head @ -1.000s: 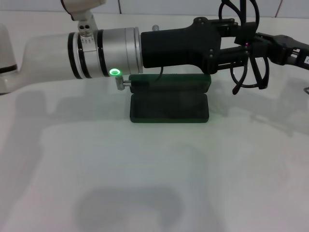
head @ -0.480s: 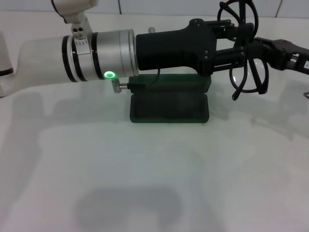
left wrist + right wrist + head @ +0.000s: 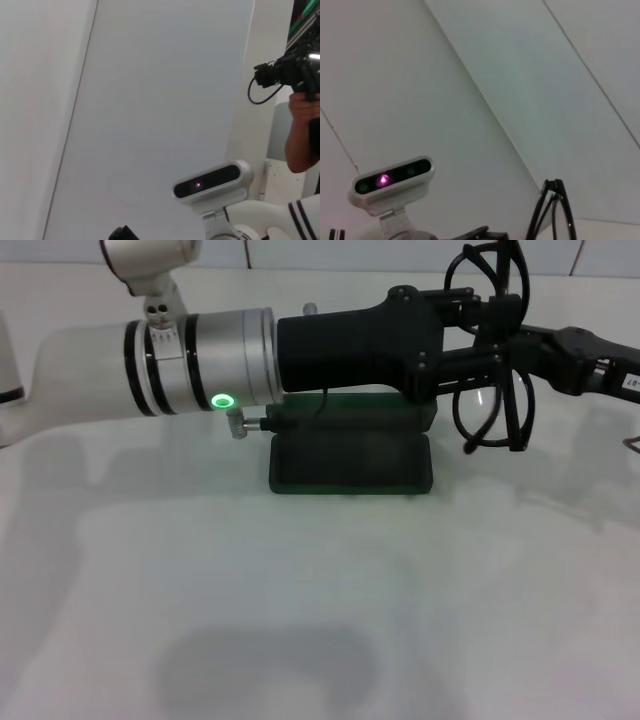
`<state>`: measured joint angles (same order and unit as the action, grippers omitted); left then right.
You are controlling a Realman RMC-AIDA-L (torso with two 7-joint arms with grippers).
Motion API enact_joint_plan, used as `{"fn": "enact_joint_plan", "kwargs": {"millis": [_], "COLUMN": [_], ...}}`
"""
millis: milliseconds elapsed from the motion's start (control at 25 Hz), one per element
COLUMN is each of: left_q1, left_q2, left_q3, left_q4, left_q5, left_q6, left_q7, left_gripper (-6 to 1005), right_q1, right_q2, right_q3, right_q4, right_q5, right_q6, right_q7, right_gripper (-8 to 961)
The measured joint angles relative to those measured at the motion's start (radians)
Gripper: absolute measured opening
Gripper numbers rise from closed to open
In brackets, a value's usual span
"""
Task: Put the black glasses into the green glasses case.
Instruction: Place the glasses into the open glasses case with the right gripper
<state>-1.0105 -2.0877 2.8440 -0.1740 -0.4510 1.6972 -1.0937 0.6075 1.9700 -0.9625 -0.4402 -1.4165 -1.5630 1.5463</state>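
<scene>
In the head view the black glasses (image 3: 492, 408) hang in the air, upright on end, one lens above the other, to the right of the green glasses case (image 3: 350, 462). The case lies open on the white table, its lid partly hidden behind my left arm. My left gripper (image 3: 505, 332) reaches across from the left above the case and is part open beside the glasses' frame. My right gripper (image 3: 528, 340) comes in from the right and holds the frame. The right wrist view shows the glasses' arms (image 3: 554, 210); neither wrist view shows the case.
The white table (image 3: 300, 590) stretches in front of the case. Both wrist views look upward at my head camera (image 3: 212, 181) (image 3: 392, 179) and the walls. A person holding a camera (image 3: 300, 100) stands at the edge of the left wrist view.
Both arms have shifted slightly to the left together, the right one carrying the glasses leftward, closer to the case's right end.
</scene>
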Motion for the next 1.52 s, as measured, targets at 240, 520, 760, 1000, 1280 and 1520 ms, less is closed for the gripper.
{"fn": "enact_joint_plan", "kwargs": {"millis": [240, 520, 760, 1000, 1280, 1520], "left_q1": [0.01, -0.001, 0.002, 0.073, 0.206, 0.298], "left_q2": [0.002, -0.001, 0.0, 0.015, 0.026, 0.074], "left_q3": [0.0, 0.0, 0.0, -0.001, -0.001, 0.0], "left_q4": [-0.003, -0.005, -0.001, -0.022, -0.166, -0.196], "left_q5": [-0.005, -0.006, -0.008, -0.124, -0.328, -0.446], "left_q6": [0.019, 0.005, -0.001, 0.029, 0.0, -0.018], "left_q7": [0.001, 0.004, 0.005, 0.005, -0.018, -0.082], "left_gripper": [513, 513, 513, 513, 512, 512], "right_q1": [-0.005, 0.0, -0.017, -0.05, -0.126, -0.206], "right_q2": [-0.007, -0.006, -0.007, 0.0, 0.053, 0.053], "right_q3": [0.007, -0.017, -0.021, -0.029, -0.223, -0.572], "right_q4": [-0.001, -0.006, -0.025, -0.063, -0.442, -0.741], "right_q5": [-0.002, -0.006, -0.007, -0.024, -0.222, -0.346], "right_q6": [0.011, -0.004, -0.007, -0.008, 0.129, 0.488], "right_q7": [-0.002, -0.023, -0.038, -0.291, -0.477, -0.35], "right_gripper": [116, 119, 122, 124, 127, 130]}}
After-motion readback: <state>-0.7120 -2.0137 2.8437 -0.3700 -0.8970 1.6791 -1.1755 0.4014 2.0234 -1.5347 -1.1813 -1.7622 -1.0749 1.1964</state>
